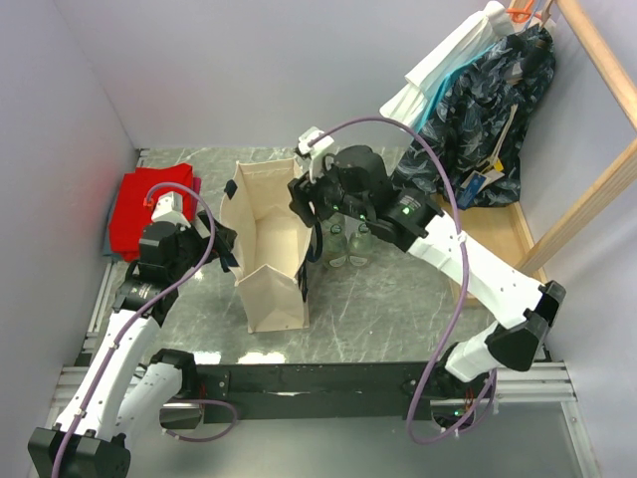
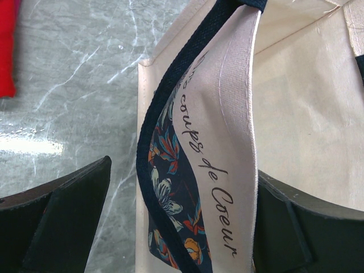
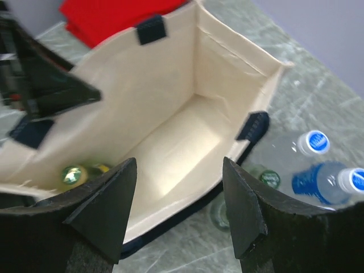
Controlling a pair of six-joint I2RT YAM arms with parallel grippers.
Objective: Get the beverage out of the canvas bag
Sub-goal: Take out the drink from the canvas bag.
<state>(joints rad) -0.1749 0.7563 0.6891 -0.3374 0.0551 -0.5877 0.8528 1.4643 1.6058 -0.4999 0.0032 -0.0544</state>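
The beige canvas bag [image 1: 267, 261] stands open mid-table, its inside pale [image 3: 187, 131]. Low in its near-left corner lies a beverage [image 3: 73, 175] with a green-gold cap, partly hidden behind my right finger. My right gripper [image 3: 179, 170] hangs open over the bag's right rim [image 1: 311, 214], nothing between its fingers. My left gripper [image 2: 183, 170] straddles the bag's left wall [image 2: 227, 142] and navy strap [image 2: 170, 85]. Its right finger [image 2: 307, 227] touches the cloth, while its left finger [image 2: 57, 216] stands apart from it. In the top view the left gripper [image 1: 227, 249] sits at the bag's left side.
Several bottles stand on the table right of the bag [image 1: 348, 244], two with blue caps [image 3: 314, 142] and one with a green cap [image 3: 270, 178]. A red folded cloth [image 1: 149, 204] lies back left. Clothes [image 1: 488, 100] hang on a wooden rack [image 1: 597, 189] back right.
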